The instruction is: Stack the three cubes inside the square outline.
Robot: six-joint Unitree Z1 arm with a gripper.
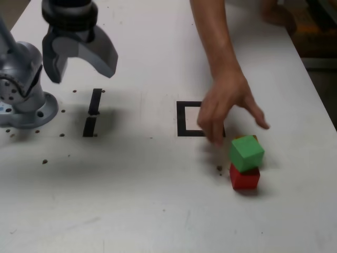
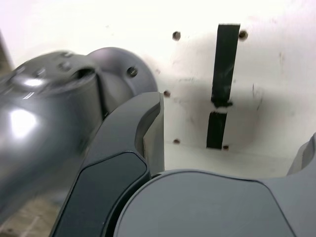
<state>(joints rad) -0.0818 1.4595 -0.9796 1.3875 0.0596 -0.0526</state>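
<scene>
Red cube (image 1: 245, 177) is noted nearest the camera, at the near right of the exterior view. Green cube (image 1: 246, 153) is seen immediately behind and above it, turned at an angle; by what it is supported cannot be told. Yellow cube (image 1: 255, 137) is almost wholly hidden behind the green one, only a sliver being exposed. All three are located outside the square outline (image 1: 181, 120), to its right and nearer the camera. A person's hand (image 1: 224, 108) is held over the outline's right side, beside the cubes, and part of the border is covered by it.

The gripper (image 1: 84, 79) is positioned at the far left, jaws spread wide, with nothing grasped. Two black strips (image 2: 224, 64) are found below it.

The task is judged to be at its outset: the cubes appear to be under arrangement by hand, and no cube is seen placed in the outline. Withdrawal of the hand is called for first; the open gripper should then be carried right and nearer, and the green cube taken as the most accessible. No brand, label or writing can be read.
</scene>
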